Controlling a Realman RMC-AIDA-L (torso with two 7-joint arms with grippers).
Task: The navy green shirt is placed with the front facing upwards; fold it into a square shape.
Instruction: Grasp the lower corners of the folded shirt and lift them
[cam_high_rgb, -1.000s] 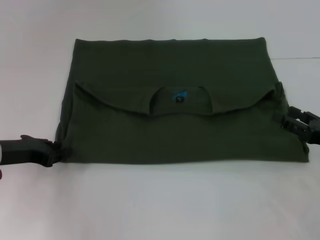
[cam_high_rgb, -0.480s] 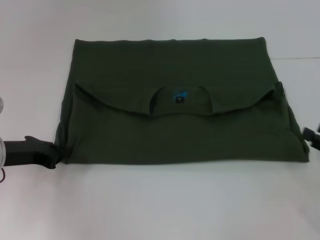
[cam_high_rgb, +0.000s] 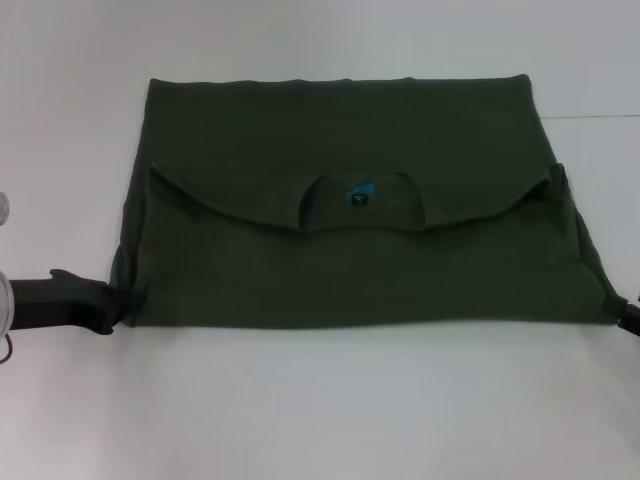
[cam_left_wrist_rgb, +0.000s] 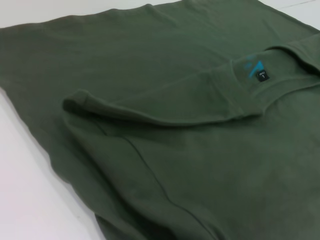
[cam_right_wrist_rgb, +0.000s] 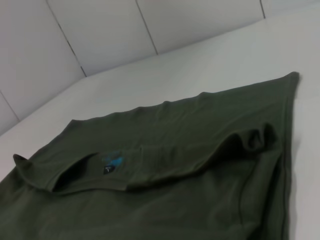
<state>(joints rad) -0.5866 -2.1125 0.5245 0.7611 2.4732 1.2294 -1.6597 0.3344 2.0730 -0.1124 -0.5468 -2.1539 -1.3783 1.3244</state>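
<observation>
The dark green shirt (cam_high_rgb: 360, 200) lies flat on the white desk (cam_high_rgb: 320, 400), folded across itself into a wide rectangle that fills the middle of the head view. The plain green back faces up on the near layer. That layer's far edge runs side to side across the middle of the cloth, with the neck opening at its centre and the small blue neck label (cam_high_rgb: 358, 194) showing inside it. The far layer lies smooth up to a straight far edge. At each end of the fold line the cloth bunches into a small raised hump where a sleeve is tucked.

The left gripper (cam_high_rgb: 100, 305) sits low on the desk at the shirt's near left corner, its dark tip at the cloth edge; its jaws are closed on the cloth. The right gripper (cam_high_rgb: 630, 318) shows only as a dark sliver at the frame's right edge, just beside the near right corner of the shirt, and its jaws are open.

The left wrist view looks across the shirt's left sleeve hump (cam_left_wrist_rgb: 82, 102) toward the label (cam_left_wrist_rgb: 256, 71). The right wrist view shows the shirt's right hump (cam_right_wrist_rgb: 250, 140), with a pale panelled wall (cam_right_wrist_rgb: 100, 30) beyond the desk
</observation>
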